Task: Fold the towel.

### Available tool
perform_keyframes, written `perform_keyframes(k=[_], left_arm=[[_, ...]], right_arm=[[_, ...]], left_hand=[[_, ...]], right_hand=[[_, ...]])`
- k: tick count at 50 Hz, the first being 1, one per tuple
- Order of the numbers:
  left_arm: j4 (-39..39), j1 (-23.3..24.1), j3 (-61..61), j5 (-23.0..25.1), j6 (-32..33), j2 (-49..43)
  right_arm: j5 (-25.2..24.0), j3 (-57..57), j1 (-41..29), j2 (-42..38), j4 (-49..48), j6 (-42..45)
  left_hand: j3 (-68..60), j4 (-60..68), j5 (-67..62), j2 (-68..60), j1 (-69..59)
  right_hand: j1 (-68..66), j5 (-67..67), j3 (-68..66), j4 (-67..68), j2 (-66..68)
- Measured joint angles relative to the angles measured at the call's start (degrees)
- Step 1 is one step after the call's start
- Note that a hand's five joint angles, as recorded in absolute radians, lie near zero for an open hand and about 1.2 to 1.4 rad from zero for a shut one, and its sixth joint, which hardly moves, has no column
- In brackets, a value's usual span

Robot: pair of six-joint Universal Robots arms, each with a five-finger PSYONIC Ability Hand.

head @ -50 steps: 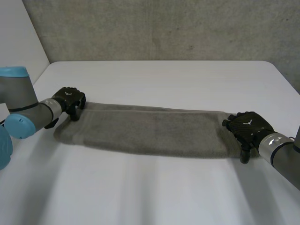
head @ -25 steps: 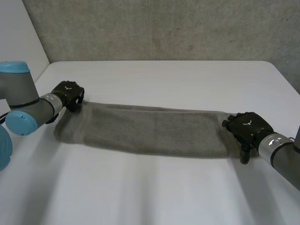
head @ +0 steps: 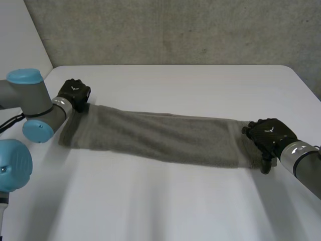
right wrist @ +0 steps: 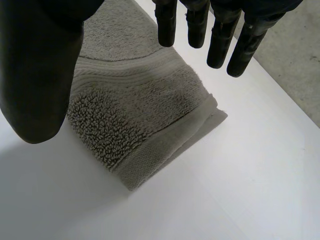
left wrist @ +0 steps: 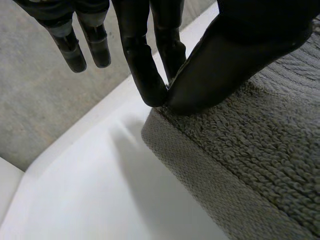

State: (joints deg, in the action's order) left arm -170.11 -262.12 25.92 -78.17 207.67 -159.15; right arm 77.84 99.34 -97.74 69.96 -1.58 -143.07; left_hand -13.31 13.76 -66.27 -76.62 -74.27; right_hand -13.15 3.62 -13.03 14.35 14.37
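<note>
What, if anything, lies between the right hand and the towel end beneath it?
Nothing visible. The right hand is open directly over the towel end, with bare table around it. The left hand pinches the other end.

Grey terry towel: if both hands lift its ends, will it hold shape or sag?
Probably sags: the grey terry towel lies limp on the white table. Its looped pile looks grippy, so the left hand pinching its corner likely won't slip. The folded layers at the right hand might separate.
</note>
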Motion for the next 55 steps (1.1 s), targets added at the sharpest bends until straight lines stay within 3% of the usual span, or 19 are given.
perform_keyframes(k=[2,7,10,20,31,40,49,55], left_arm=[[0.05,0.00,0.71,-0.03,0.05,0.11],[-0.04,0.02,4.07,-0.14,0.15,2.23],[-0.11,0.03,6.45,-0.15,0.10,4.48],[-0.13,-0.05,16.26,0.05,-2.40,15.97],[-3.70,-2.68,44.75,4.02,-4.05,35.67],[-10.73,-5.89,63.35,7.94,-3.24,44.88],[-16.44,-6.49,72.94,8.63,3.16,46.33],[-22.10,-6.91,75.66,8.26,8.33,45.16]], right_arm=[[0.02,-0.03,0.04,0.06,0.01,-0.07],[0.09,-0.04,0.03,0.27,0.06,-0.43],[0.16,0.00,-0.01,0.42,0.08,-0.63],[0.31,1.42,0.03,2.19,0.20,-1.06],[-0.12,5.43,1.21,3.06,0.10,-1.84],[-0.44,7.19,3.04,2.79,-2.55,-2.04],[-0.61,6.67,4.34,0.27,-7.26,-2.05],[-0.96,5.94,4.32,-1.13,-8.05,-2.04]], left_hand=[[0.00,0.00,3.17,3.96,3.21],[0.00,0.00,49.46,49.60,47.59],[0.00,0.00,62.65,62.34,57.75],[0.00,0.00,62.89,62.67,57.79],[0.00,0.00,62.88,62.67,57.79],[0.00,0.00,62.87,62.66,57.79],[0.00,0.00,62.75,62.66,57.79],[0.00,0.00,62.74,62.66,57.79]], right_hand=[[0.00,0.00,0.00,0.00,0.00],[0.00,0.00,0.00,0.00,0.00],[0.00,0.00,0.00,0.00,0.00],[0.00,0.00,0.00,0.00,0.00],[-0.48,0.13,0.00,0.00,0.03],[-6.94,7.48,0.00,0.00,5.45],[-27.81,27.65,0.00,0.00,27.01],[-52.99,51.79,0.00,0.00,51.53]])
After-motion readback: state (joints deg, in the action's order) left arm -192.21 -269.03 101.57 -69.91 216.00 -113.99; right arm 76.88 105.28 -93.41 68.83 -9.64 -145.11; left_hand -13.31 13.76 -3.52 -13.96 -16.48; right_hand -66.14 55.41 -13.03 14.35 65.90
